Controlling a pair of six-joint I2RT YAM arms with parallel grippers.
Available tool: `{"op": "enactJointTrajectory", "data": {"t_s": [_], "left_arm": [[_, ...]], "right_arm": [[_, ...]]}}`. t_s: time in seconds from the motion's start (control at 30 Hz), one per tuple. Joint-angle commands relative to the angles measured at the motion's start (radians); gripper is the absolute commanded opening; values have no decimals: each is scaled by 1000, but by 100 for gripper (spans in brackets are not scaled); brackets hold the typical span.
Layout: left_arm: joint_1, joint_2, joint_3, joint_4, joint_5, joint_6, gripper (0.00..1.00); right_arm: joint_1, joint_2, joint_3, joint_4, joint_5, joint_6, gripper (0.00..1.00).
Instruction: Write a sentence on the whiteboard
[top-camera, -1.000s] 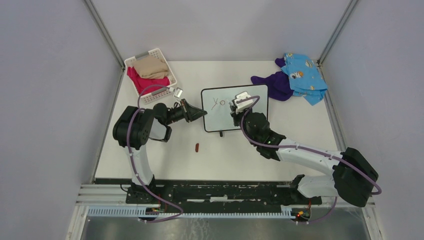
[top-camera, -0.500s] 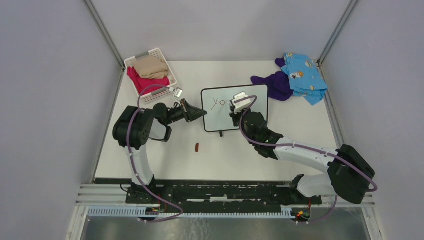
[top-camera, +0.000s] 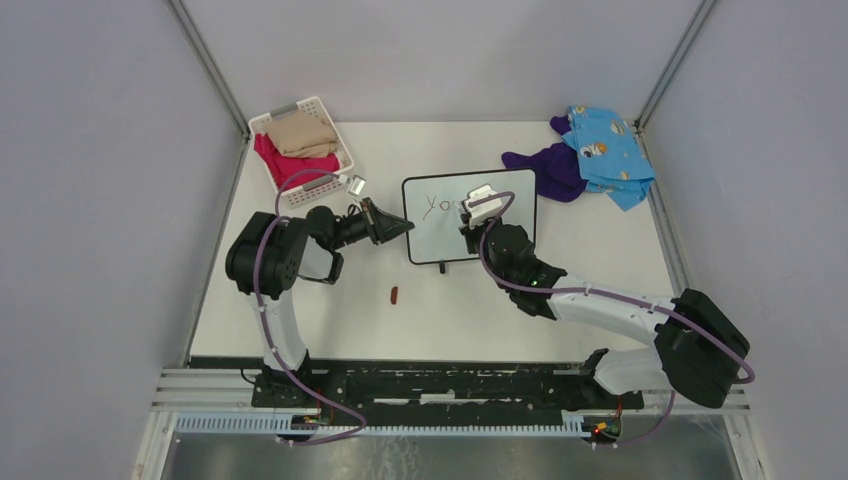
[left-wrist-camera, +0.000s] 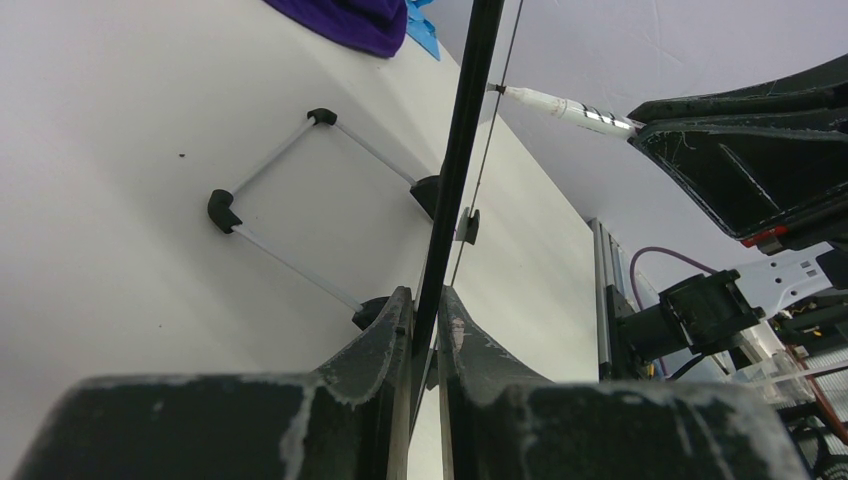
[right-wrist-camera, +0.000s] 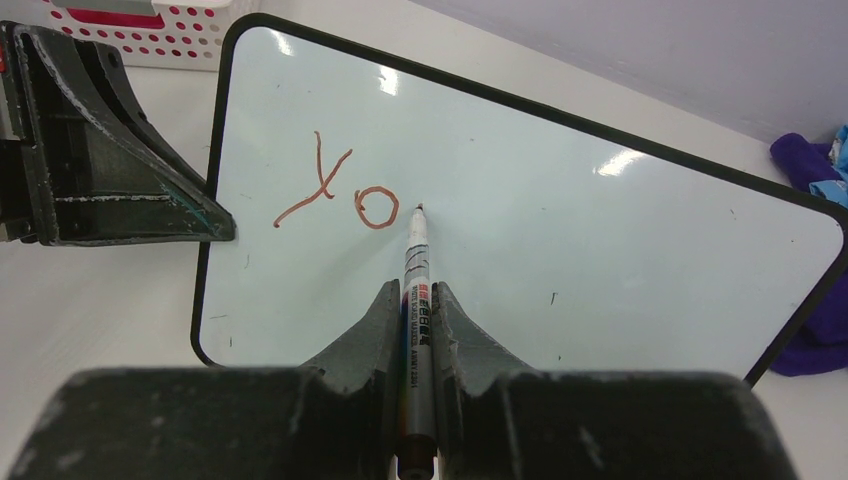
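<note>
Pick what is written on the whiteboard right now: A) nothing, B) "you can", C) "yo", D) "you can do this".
C: the right wrist view shows the writing on the whiteboard as just a "y" and an "o", with the marker tip just right of the "o".

Whiteboard (left-wrist-camera: 462, 150) seen edge-on, upright, left gripper (left-wrist-camera: 424, 330) pinched on its near edge. Marker (left-wrist-camera: 565, 107) tip at the whiteboard's right face. Purple cloth (left-wrist-camera: 345, 20) lies beyond its far end.
</note>
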Motion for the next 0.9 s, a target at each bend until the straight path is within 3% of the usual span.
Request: {"op": "enactJointTrajectory", "data": {"t_s": [0.0, 0.87], "left_arm": [[3, 8, 9, 25, 9, 33, 14], [2, 9, 6, 21, 9, 36, 13]], "right_arm": [[-6, 1, -17, 25, 17, 4, 0], [-21, -57, -86, 19, 77, 31, 0]]}}
